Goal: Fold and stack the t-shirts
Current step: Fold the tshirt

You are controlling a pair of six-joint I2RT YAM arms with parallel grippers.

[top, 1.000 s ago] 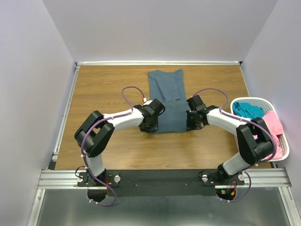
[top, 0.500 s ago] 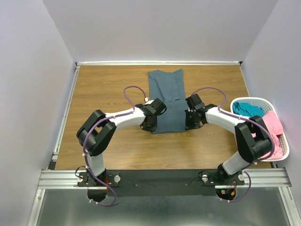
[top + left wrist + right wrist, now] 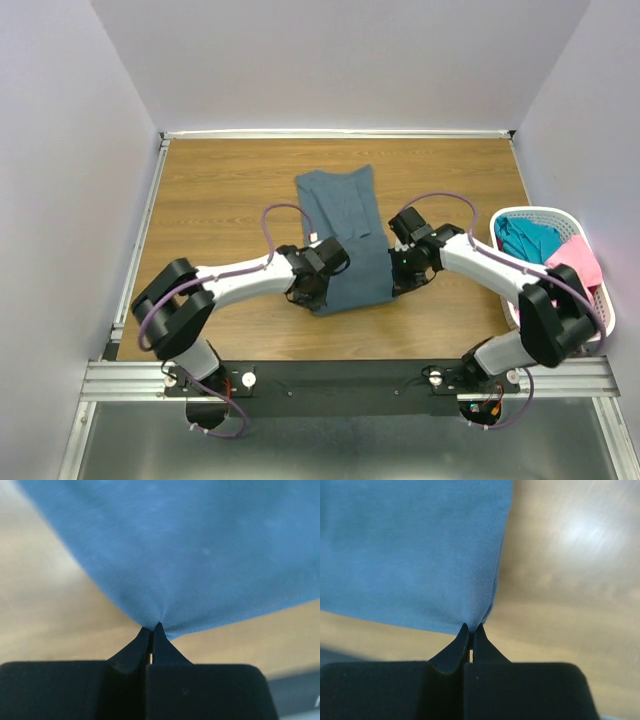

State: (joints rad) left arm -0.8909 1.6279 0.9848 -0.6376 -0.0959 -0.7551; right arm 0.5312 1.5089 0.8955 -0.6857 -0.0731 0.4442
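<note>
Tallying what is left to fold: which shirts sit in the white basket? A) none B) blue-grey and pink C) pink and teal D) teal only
C: the basket holds a teal shirt and a pink shirt, while the blue-grey shirt lies out on the table.

There are three t-shirts: one slate blue-grey shirt (image 3: 345, 230), one teal shirt (image 3: 527, 236), one pink shirt (image 3: 584, 263). One white basket (image 3: 545, 211) sits right. Two arms: left arm (image 3: 240, 280), right arm (image 3: 490, 264).

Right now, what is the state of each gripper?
Left gripper: closed on the blue-grey t-shirt.
Right gripper: closed on the same t-shirt.
</note>
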